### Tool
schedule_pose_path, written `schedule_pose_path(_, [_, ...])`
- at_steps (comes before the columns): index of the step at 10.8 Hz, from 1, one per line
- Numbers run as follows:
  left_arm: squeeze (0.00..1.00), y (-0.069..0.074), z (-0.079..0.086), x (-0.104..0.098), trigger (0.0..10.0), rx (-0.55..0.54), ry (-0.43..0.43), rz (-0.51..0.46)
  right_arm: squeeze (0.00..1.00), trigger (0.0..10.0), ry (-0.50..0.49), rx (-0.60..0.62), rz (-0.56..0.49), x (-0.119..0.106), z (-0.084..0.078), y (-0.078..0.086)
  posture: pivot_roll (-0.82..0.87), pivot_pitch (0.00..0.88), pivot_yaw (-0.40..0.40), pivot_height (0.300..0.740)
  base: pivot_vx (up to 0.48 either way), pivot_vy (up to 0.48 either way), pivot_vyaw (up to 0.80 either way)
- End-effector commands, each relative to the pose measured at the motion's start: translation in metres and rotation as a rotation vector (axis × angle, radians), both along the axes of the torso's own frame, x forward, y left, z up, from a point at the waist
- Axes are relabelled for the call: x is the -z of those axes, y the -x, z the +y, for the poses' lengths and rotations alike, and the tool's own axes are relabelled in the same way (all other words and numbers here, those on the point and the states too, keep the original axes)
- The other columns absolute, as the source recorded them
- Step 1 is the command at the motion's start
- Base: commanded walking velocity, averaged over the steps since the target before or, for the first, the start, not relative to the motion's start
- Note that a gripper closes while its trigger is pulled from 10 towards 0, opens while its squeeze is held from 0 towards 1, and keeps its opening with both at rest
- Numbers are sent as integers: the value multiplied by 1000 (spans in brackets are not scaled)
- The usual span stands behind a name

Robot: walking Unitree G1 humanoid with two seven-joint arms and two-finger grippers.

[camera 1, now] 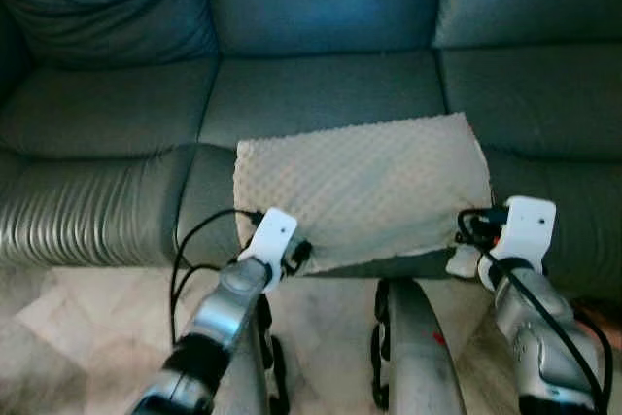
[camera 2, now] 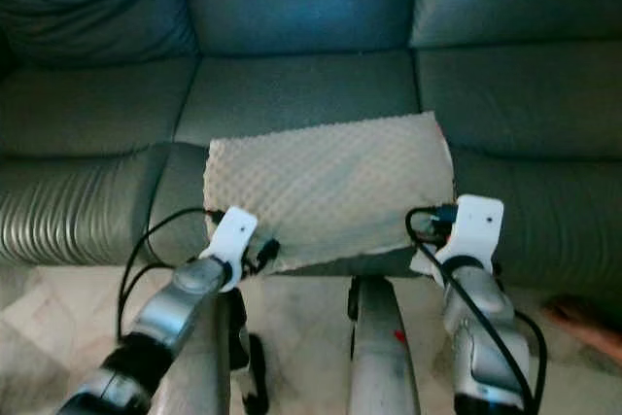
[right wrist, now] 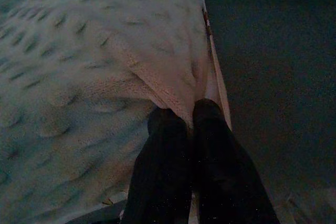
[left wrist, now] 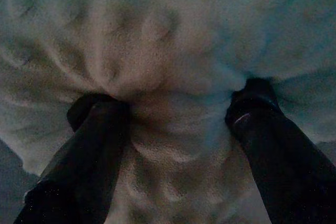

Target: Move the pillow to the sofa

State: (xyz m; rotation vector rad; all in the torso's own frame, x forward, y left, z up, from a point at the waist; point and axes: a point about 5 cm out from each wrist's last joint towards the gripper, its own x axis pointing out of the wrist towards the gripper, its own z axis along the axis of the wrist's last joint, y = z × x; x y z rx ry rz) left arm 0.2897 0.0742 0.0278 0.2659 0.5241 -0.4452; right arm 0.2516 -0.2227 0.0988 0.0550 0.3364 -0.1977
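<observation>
Pillow [camera 1: 362, 190]: beige, dimpled fabric, lying flat across the front edge of the sofa [camera 1: 321, 94], over the middle seat cushion, its near edge overhanging the seat front. The sofa is dark grey-green leather; its backrest lies beyond the pillow, and a ribbed section of the seat front is off the pillow's left end.

Left gripper [left wrist: 176, 114]: at the pillow's near left corner. Fingers [left wrist: 92, 129] spread wide, tips pressed into the fabric, which bulges and puckers between them. Whether this counts as a firm hold, cannot tell.

Right gripper [right wrist: 191, 116]: at the pillow's near right corner. Fingers [right wrist: 168, 145] drawn together, pinching a fold of the cover beside its seam.

Both silver arms reach up to the pillow from below. Pale tiled floor [camera 1: 87, 308] under the pillow's overhanging edge, in front of the sofa.
</observation>
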Motion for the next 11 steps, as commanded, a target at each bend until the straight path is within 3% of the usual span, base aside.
schedule_pose_path(1, [0, 0, -8, 4, 0, 21, -11, -7, 0, 0, -16, 2, -6, -2, 3, 2, -41, 283, 132, 611, 0, 0, 0])
schedule_pose_path(4, [0, -22, -19, -11, 0, -6, -36, -101, 0, 0, -4, 33, -48, -8, -6, -9, -41, 283, 141, 611, 0, 0, 0])
schedule_pose_path(6, [0, -41, -18, -27, 0, -31, -82, -182, 0, 0, 18, -50, -87, -8, -7, -35, -33, 284, 148, 611, 0, 0, 0])
schedule_pose_path(7, [0, -54, -14, -38, 0, -63, -105, -226, 0, 0, 28, -129, -74, -6, -1, -57, -29, 282, 148, 611, 0, 0, 0])
schedule_pose_path(8, [0, -58, -11, -42, 0, -81, -115, -240, 0, 0, 24, -160, -65, -4, 3, -65, -27, 282, 147, 611, 0, 0, 0])
schedule_pose_path(9, [0, -67, -1, -50, 0, -116, -136, -264, 0, 0, 20, -262, -49, -2, 19, -82, -23, 284, 142, 611, 0, 0, 0])
schedule_pose_path(11, [0, -76, 20, -58, 0, -183, -181, -296, 0, 0, 42, -361, -45, 1, 46, -101, -20, 282, 138, 611, 0, 0, 0])
